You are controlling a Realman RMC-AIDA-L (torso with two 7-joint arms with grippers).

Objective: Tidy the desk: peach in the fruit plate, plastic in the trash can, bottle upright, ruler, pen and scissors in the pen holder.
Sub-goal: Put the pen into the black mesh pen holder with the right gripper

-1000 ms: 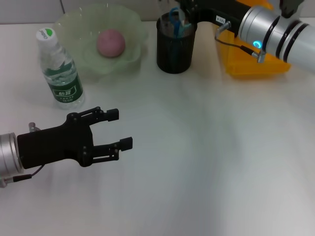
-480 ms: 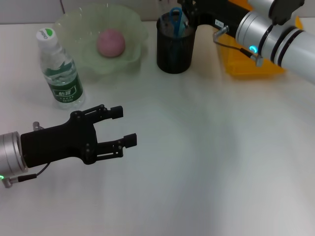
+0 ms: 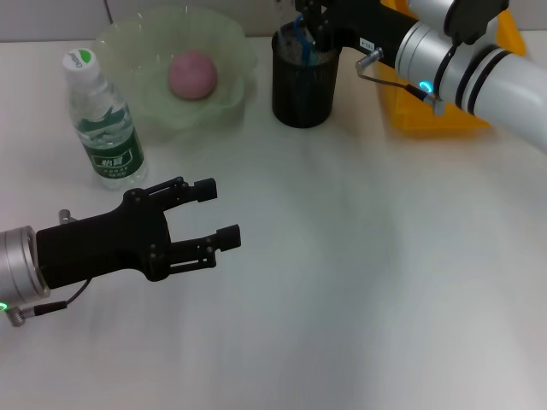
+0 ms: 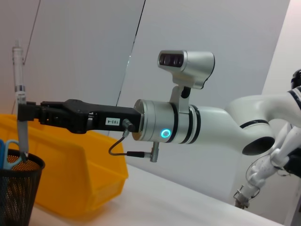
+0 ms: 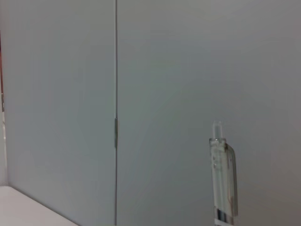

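Left wrist view: pen [image 4: 19, 99] stands upright above pen holder [image 4: 18, 190].

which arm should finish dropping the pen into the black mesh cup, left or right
Right. The right gripper already holds the pen upright directly over the pen holder, its tip at the rim. The left gripper hangs open and empty over the desk, far from the cup.
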